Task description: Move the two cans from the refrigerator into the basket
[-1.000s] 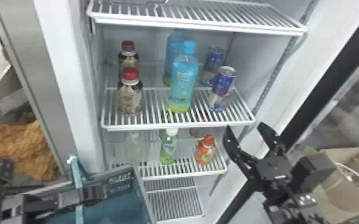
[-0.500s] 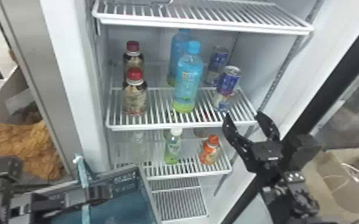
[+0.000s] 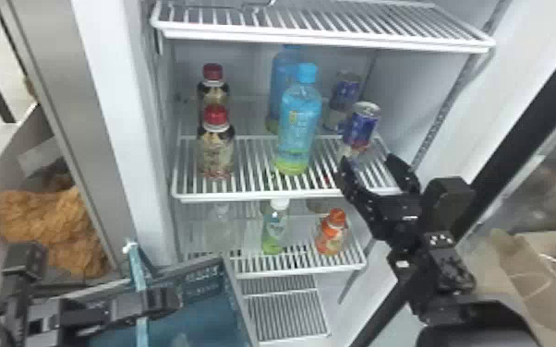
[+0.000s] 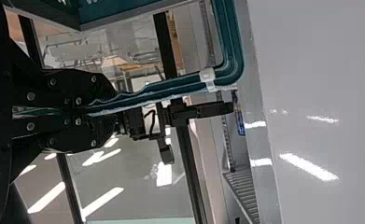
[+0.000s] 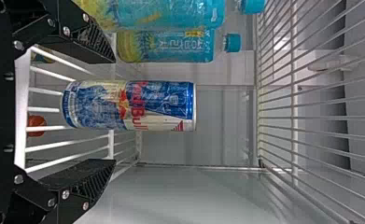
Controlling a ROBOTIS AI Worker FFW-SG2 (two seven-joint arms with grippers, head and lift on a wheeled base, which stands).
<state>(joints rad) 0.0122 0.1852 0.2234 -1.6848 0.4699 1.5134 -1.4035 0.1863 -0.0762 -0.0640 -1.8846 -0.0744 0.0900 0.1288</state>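
Two blue-and-silver cans stand on the middle refrigerator shelf, the front can (image 3: 361,127) nearer the shelf edge and the back can (image 3: 345,94) behind it. My right gripper (image 3: 371,173) is open just in front of the front can. In the right wrist view, the front can (image 5: 129,105) lies between and beyond the spread fingers of my right gripper (image 5: 114,112), untouched. At the lower left, my left gripper (image 3: 157,302) is over the rim of the teal basket (image 3: 203,279). The left wrist view has my left gripper (image 4: 108,109) shut on the basket's rim (image 4: 171,86).
Blue bottles (image 3: 300,124) stand left of the cans, and red-capped bottles (image 3: 216,147) farther left. Small bottles, one orange (image 3: 331,235), are on the shelf below. The upper shelf (image 3: 328,32) hangs above; a refrigerator side wall (image 3: 434,92) is to the right.
My right gripper has moved forward, from the refrigerator's right side to the front can, staying open. The head view has shifted slightly. My left gripper stays at the basket.
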